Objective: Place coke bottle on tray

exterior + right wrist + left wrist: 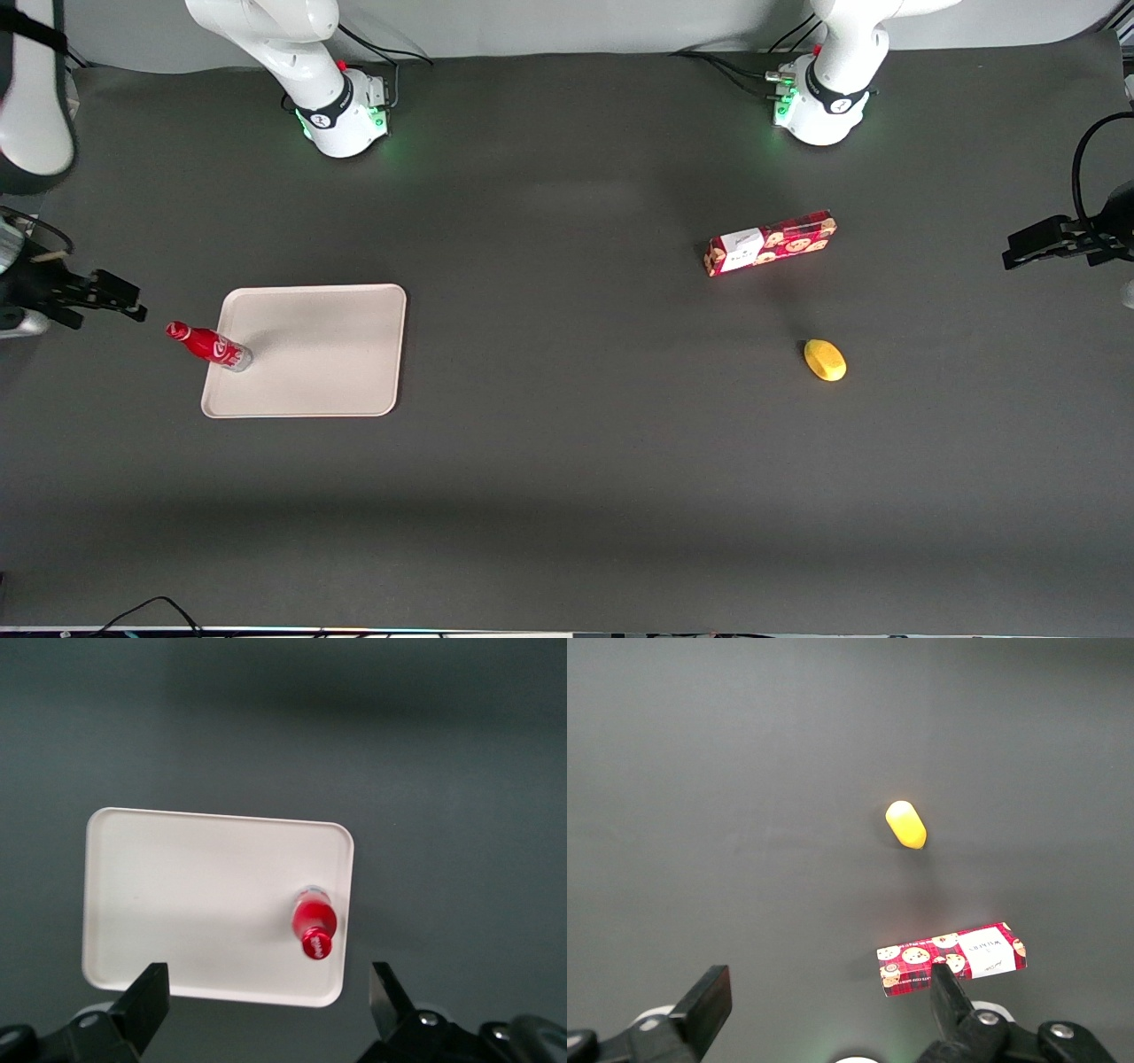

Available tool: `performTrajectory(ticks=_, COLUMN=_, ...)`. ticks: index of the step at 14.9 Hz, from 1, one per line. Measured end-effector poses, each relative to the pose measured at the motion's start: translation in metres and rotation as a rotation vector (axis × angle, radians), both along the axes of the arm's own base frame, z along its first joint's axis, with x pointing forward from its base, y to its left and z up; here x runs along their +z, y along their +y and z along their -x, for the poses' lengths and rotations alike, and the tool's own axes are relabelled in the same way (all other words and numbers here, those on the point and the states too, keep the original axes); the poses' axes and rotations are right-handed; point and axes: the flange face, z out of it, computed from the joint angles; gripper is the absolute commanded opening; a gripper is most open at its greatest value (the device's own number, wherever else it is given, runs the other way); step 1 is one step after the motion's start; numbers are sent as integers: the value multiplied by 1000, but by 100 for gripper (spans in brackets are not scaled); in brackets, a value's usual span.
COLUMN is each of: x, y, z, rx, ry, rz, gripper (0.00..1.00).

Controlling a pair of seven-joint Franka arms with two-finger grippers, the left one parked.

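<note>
The coke bottle (209, 346) stands upright on the tray (328, 354), near its working-arm edge. The empty gripper (266, 1005) hangs spread wide above. The cookie box (770, 243) and yellow object (825, 361) lie well apart from the tray, toward the parked arm's end.

Working right arm: its white base (341, 111) is mounted at the edge of the surface farthest from the front camera, with green indicator lights lit at the collar. The upper links rise out of the front view. The tool (106, 297) is raised above the surface at the working arm's end, holding nothing. Its two dark fingers (146, 1001) are spread wide apart, pointing downward in the wrist view.
</note>
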Motion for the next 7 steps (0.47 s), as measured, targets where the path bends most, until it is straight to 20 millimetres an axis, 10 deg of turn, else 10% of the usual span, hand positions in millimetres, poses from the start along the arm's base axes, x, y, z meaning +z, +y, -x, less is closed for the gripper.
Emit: performTrajectory(ticks=7, x=105, y=50, z=2, rx=51, ry=62, rz=75, gripper=100)
